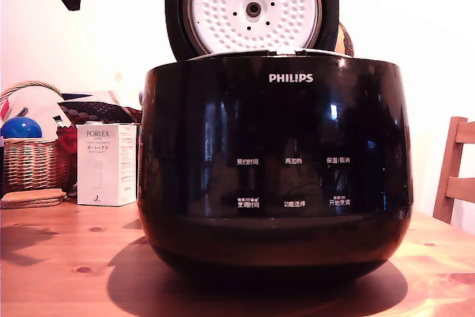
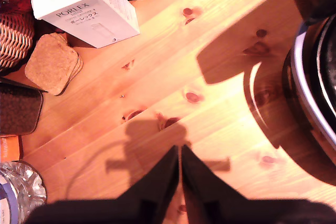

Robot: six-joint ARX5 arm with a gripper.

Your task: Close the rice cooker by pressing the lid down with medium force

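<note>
Black lid [image 1: 252, 7] stood upright above the rice cooker [image 1: 274, 168]; the gripper [image 2: 180, 161], closed and empty, hung over the wooden table [image 2: 157, 77].

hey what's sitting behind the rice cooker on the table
Behind the rice cooker, toward the exterior view's left, stand a white Porlex box, a wicker basket holding a blue ball, and stacked cork coasters. Anything directly behind its body is hidden.

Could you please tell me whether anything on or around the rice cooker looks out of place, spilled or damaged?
Nothing looks spilled or damaged. The rice cooker sits level on the wooden table, and its lid stands open and upright. The gripper, its fingers together, is over bare table beside the cooker.
</note>
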